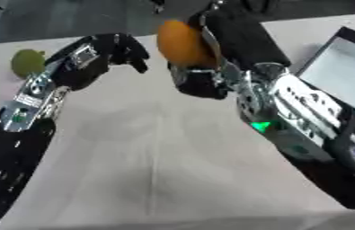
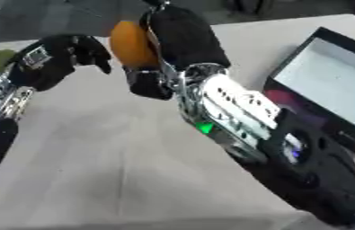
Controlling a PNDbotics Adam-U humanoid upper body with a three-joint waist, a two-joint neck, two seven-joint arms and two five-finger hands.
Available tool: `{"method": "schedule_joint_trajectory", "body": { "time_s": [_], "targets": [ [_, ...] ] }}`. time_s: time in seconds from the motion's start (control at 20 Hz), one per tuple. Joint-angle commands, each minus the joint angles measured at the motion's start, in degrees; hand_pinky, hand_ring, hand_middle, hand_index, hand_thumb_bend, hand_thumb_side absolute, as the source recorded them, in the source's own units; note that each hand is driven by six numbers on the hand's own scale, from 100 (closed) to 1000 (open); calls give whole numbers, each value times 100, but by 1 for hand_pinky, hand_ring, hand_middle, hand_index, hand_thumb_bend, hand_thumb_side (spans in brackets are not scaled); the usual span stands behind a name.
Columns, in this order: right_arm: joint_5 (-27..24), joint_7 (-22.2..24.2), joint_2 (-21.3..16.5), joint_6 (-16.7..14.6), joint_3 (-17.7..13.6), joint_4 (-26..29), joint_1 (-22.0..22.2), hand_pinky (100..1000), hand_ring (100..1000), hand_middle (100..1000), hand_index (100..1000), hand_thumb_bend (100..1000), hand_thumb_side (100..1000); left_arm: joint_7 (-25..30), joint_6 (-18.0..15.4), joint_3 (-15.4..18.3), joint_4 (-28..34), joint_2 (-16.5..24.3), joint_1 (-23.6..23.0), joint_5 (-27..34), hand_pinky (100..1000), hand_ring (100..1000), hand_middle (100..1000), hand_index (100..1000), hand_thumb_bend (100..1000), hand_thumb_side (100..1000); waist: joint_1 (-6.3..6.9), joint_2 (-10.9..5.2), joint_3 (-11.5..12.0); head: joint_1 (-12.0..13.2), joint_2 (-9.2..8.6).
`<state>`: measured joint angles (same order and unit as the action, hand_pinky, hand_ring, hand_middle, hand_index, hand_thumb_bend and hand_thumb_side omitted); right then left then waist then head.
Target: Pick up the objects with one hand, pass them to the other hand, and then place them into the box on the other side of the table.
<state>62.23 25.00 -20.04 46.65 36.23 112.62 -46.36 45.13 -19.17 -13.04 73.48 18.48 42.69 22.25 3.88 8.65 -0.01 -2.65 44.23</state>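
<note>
Between right hand (image 1: 200, 67) fingers & thumb sits the orange (image 1: 182, 42), gripped, held above table (image 1: 148, 148). Left hand (image 1: 105, 54) just beside it, fingers curled, empty. Green fruit (image 1: 28, 62) behind left hand; box (image 2: 330, 85) at right.

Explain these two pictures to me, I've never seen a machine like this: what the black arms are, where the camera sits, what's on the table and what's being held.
Both pictures come from one stereo camera in the head of a humanoid robot, looking down at its own arms; the two views show the same moment, a little apart. A person drives the robot.

The right hand, on the arm coming in from the right, has its fingers curled round an orange fruit and holds it above the pale table. The left hand is close beside it, fingers curled, holding nothing.

A small green fruit shows beyond the left arm, near the table's far left edge. At the right stands a box with a dark rim and a pale inside.
</note>
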Motion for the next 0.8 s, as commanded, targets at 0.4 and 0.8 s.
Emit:
{"method": "schedule_joint_trajectory", "body": {
  "time_s": [0.4,0.8],
  "targets": [
    [529,478,-889,526,-661,-208,149,498,278,157,300,100,254,683,-1371,957,-736,1158,-377,-329,685,637,657,749,100,831,19,-98,-27,-519,-11],
    [873,-535,-1712,532,-2315,-2256,711,551,354,228,391,100,169,683,-1737,1894,-624,1772,-1223,-100,679,619,636,735,100,702,26,-77,1,-1126,-11]
  ]
}}
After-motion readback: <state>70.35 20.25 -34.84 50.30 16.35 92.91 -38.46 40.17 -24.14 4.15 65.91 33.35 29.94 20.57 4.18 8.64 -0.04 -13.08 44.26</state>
